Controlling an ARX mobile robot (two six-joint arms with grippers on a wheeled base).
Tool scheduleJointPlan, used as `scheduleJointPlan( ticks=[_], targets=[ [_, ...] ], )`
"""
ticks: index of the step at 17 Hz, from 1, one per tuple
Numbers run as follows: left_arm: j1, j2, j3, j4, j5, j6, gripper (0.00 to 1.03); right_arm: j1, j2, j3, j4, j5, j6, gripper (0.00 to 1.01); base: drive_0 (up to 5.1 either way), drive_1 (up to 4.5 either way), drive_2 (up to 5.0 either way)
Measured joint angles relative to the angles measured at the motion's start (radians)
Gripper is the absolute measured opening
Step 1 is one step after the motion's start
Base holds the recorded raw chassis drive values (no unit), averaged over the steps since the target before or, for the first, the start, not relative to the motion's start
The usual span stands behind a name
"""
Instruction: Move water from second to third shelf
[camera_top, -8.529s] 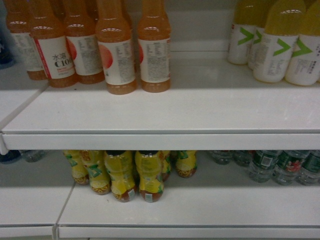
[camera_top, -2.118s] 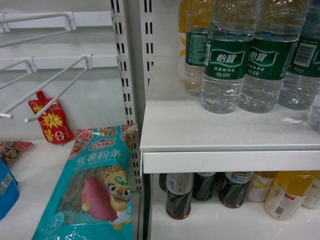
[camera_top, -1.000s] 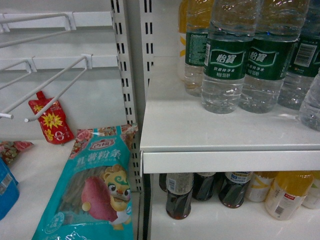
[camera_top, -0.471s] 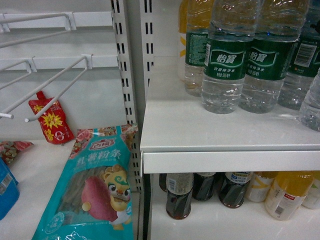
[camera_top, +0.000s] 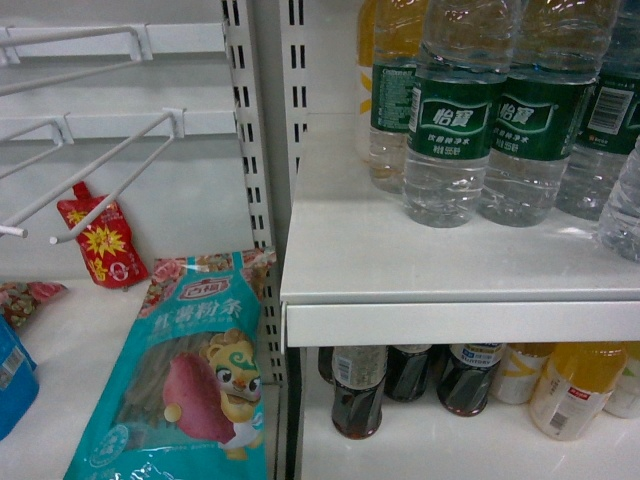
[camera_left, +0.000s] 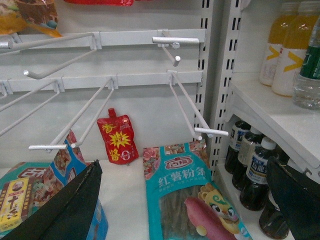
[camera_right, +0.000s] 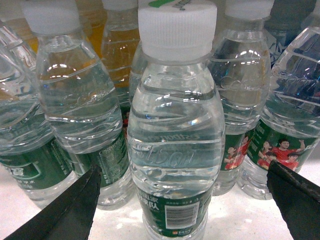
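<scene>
Water bottle (camera_right: 175, 145) stands upright at centre of our right wrist view, between the right claw's (camera_right: 186, 200) spread fingers (camera_right: 65, 210), untouched; left claw (camera_left: 190, 200) also spread.

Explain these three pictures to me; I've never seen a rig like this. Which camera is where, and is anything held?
A wheeled robot with two arms faces shop shelves. The head view looks forward: water bottles stand on a white shelf, cola bottles below, a teal snack bag at left. The other two cameras sit on the wrists. The dark wedges at their lower corners are the finger tips. The left gripper is open before wire hooks, holding nothing. The right gripper is open around one water bottle, not yet gripping it.
</scene>
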Motion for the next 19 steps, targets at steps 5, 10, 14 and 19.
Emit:
scheduleJointPlan(
  ticks=[5,10,14,19],
  targets=[
    [0.0,0.0,0.0,0.0,0.0,0.0,0.98,0.001,-0.138,-0.047,-0.077,-0.024,0.0,0.98,0.0,0.0,0.0],
    [0.0,0.0,0.0,0.0,0.0,0.0,0.98,0.0,-0.214,-0.07,-0.114,-0.029,0.001,0.98,0.0,0.0,0.0],
    [0.0,0.0,0.0,0.0,0.0,0.0,0.98,-0.006,-0.264,-0.085,-0.145,-0.031,0.002,0.98,0.0,0.0,0.0],
    [0.0,0.0,0.0,0.0,0.0,0.0,0.98,-0.044,-0.502,-0.124,-0.284,-0.038,0.013,0.98,0.0,0.0,0.0]
  ],
)
